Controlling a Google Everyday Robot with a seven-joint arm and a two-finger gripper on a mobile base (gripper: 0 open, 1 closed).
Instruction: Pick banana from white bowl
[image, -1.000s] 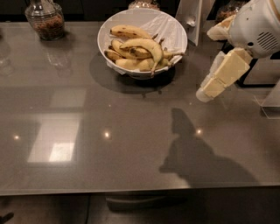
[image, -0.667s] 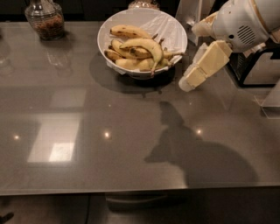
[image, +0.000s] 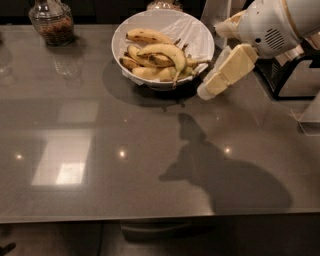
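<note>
Reaching for the banana (image: 161, 50), on top of the pile inside the white bowl (image: 199, 33) near the back of the table (image: 100, 170). Hanging just beside the bowl's right rim with the gripper (image: 214, 61), its fingers (image: 231, 69) spread apart and holding nothing yet. Next, most likely, going up over the rim, coming down around that top banana, then squeezing softly to keep from squashing it.

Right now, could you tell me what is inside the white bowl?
The white bowl holds several bananas on white paper; they hide its bottom. The gripper hangs beside its rim.
</note>
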